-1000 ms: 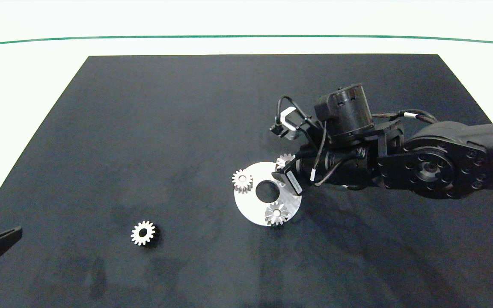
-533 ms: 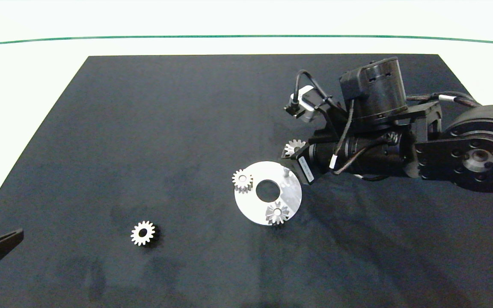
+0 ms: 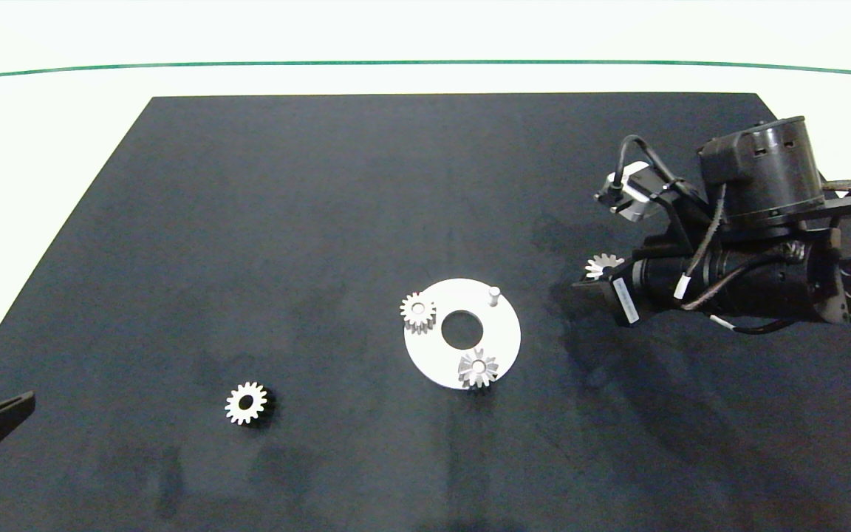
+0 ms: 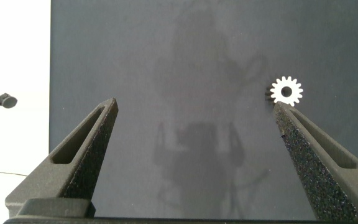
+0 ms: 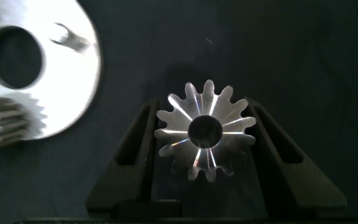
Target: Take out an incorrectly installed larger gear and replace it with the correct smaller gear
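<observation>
My right gripper (image 5: 201,111) is shut on the larger gear (image 5: 205,130), a silver star-toothed gear with a small bore, held above the black mat to the right of the white round plate (image 3: 505,341). From above, that gear (image 3: 604,264) peeks out at the gripper's tip. On the plate, a bare peg (image 3: 493,294) stands at the far right. The smaller gear (image 3: 246,403), blunt-toothed with a wide bore, lies flat on the mat at the front left. My left gripper (image 4: 194,106) is open near the mat's left edge, with the smaller gear (image 4: 286,91) just beyond one fingertip.
Two other gears sit on the plate's pegs, one at its left (image 3: 418,312) and one at its front (image 3: 478,368). The plate has a round centre hole. The black mat (image 3: 322,185) ends in white table on the left and far sides.
The right gripper lifted the larger gear off the plate's far-right peg and carried it to the right, away from the plate. The peg now stands bare. The left gripper stayed put.
</observation>
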Motion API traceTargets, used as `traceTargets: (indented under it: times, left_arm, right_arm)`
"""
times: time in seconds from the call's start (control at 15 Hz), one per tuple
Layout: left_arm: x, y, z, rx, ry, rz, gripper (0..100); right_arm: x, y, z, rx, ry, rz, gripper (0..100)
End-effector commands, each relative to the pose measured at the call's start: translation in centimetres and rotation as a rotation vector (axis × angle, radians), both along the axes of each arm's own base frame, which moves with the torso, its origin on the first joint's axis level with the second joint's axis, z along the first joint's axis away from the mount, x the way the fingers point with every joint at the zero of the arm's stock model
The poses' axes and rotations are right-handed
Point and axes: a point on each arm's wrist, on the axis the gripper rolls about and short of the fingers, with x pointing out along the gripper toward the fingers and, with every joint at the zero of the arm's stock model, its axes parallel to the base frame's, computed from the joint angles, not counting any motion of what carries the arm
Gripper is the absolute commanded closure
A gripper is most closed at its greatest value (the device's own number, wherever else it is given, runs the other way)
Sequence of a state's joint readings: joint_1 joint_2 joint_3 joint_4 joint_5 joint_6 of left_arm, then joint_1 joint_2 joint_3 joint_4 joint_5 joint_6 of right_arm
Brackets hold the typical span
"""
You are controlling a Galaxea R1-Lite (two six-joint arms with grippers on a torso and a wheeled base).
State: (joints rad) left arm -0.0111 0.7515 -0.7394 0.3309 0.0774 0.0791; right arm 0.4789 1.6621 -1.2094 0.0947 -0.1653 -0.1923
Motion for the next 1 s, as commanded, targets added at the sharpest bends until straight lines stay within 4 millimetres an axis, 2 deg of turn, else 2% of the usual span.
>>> traceTargets:
  times: [0.07, 0.47, 0.8, 1.0]
  left_arm:
    - [-0.2, -0.1, -0.1, 0.002, -0.004, -0.012, 0]
    - [-0.3, 0.0, -0.3, 0.006, 0.001, -0.013, 0]
    - [-0.3, 0.0, -0.8, 0.007, 0.018, -0.012, 0]
    - [-0.2, 0.0, -0.9, 0.008, 0.023, -0.013, 0]
  right_arm:
    - [-0.3, -2.5, -0.5, -0.001, 0.018, -0.063, 69]
    - [0.5, -5.0, -2.4, 0.011, 0.035, -0.130, 69]
    - [0.5, -5.5, -3.8, 0.012, 0.039, -0.136, 69]
    - [0.5, -5.5, -4.0, 0.010, 0.045, -0.133, 69]
